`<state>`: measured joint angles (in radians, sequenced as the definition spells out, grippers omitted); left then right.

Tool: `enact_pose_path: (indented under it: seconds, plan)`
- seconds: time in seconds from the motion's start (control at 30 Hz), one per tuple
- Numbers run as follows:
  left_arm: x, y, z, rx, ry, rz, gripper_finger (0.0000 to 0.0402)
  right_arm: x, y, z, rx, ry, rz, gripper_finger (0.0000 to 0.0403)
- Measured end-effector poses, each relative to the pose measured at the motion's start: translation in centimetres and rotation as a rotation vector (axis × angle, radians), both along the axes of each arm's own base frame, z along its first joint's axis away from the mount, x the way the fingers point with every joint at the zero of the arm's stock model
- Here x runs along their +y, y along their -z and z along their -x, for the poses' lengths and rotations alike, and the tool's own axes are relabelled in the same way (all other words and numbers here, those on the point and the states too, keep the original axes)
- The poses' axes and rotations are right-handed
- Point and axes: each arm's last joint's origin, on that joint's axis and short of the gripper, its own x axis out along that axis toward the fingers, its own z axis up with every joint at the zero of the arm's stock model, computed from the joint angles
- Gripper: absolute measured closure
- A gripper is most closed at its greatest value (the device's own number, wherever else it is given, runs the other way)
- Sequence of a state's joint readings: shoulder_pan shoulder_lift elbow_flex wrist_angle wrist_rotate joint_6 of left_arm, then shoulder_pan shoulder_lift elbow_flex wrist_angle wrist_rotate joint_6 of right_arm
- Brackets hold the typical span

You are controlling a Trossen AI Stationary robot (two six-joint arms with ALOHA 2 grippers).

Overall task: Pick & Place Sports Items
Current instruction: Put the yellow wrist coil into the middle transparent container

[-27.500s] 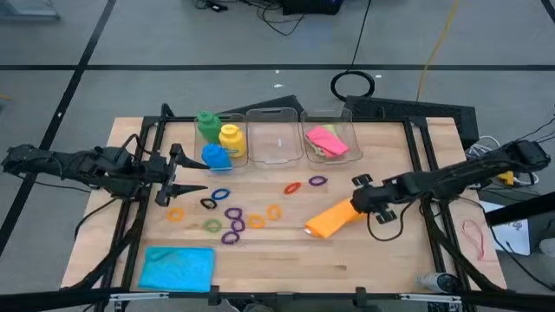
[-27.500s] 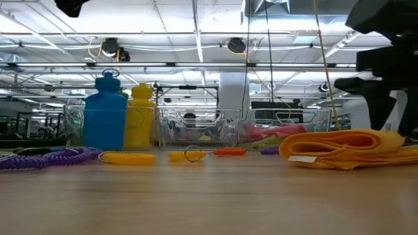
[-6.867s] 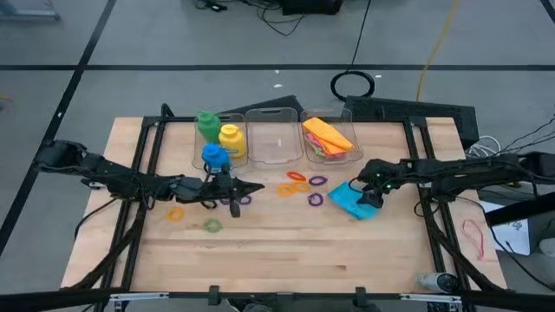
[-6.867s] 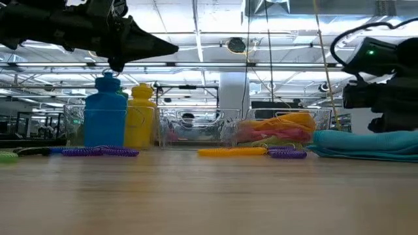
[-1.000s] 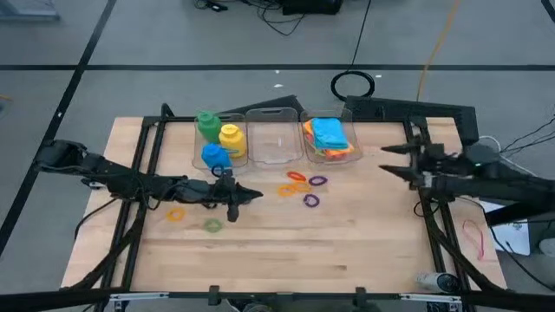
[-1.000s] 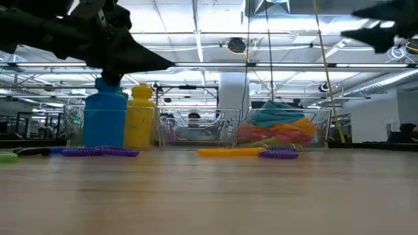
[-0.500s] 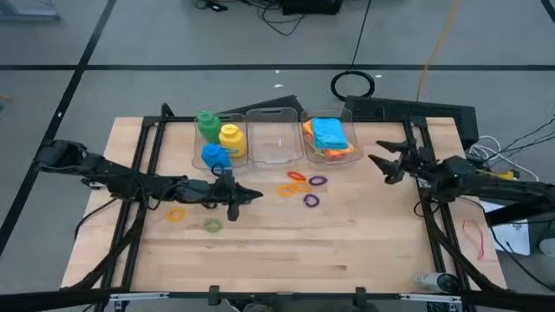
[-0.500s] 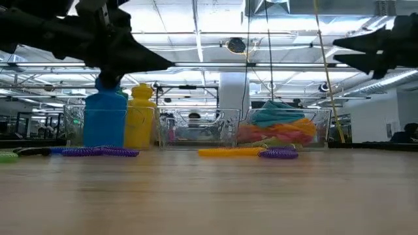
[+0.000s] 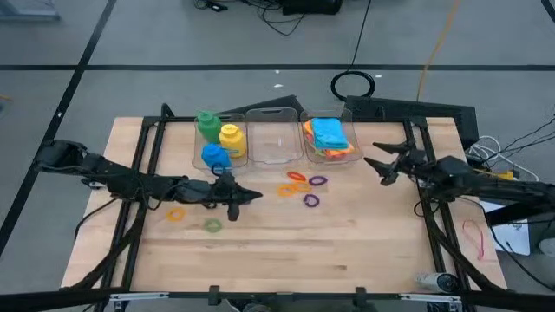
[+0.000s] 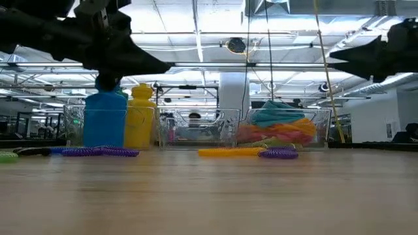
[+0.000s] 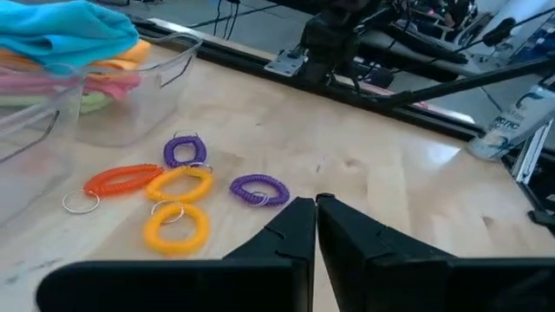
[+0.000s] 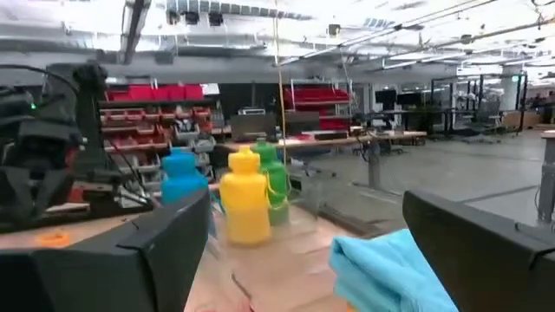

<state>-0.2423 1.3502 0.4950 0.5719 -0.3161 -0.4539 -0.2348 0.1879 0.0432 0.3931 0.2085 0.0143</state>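
Green [image 9: 206, 123], yellow [image 9: 230, 139] and blue [image 9: 215, 156] bottles stand upright in the left clear bin [image 9: 197, 149]. Blue, orange, pink and green cloths [image 9: 329, 137] lie piled in the right bin [image 9: 354, 146]. Orange, yellow and purple rings [image 9: 297, 182] lie flat on the table in front of the bins; the left wrist view shows them [image 11: 180, 184] just ahead of my fingers. My left gripper [image 9: 251, 194] hovers shut and empty left of those rings. My right gripper [image 9: 375, 165] hangs open in the air right of the cloth bin, pointing toward it.
The middle clear bin [image 9: 276, 139] has nothing in it. An orange ring [image 9: 177, 213] and a green ring [image 9: 212, 225] lie apart at the table's left, under the left arm. The near half of the wooden table [image 9: 303, 260] is bare. Black frame rails run along both sides.
My right gripper has come down and gone toward the table's left, nearer the cloth bin, staying open.
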Motion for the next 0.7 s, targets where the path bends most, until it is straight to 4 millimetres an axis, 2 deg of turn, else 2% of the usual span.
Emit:
enact_pose_path:
  seconds: [0.23, 0.3, 0.4, 0.5, 0.6, 0.7]
  plan:
    - [-0.2, -0.2, -0.1, 0.005, 0.012, -0.025, 0.0387, 0.0, 0.4, -0.1, 0.037, 0.0, -0.009, 0.0112]
    - [-0.8, -0.9, -0.1, 0.046, 0.033, -0.046, 0.0396, 0.0, 0.4, -0.1, 0.037, 0.0, -0.009, 0.0112]
    - [-2.2, -3.0, 0.3, 0.175, 0.049, -0.043, 0.0398, 0.0, 0.4, -0.1, 0.037, 0.0, -0.009, 0.0112]
    - [-3.4, -4.9, 1.0, 0.395, 0.004, 0.036, 0.0396, 0.0, 0.4, -0.1, 0.036, 0.0, -0.009, 0.0112]
    - [-4.5, -6.6, 2.4, 0.597, -0.059, 0.203, 0.04, 0.0, 0.4, -0.1, 0.036, 0.0, -0.009, 0.0112]
    - [-5.3, -6.8, 3.7, 0.756, -0.191, 0.426, 0.0393, 0.0, 0.4, -0.1, 0.035, 0.0, -0.008, 0.0112]
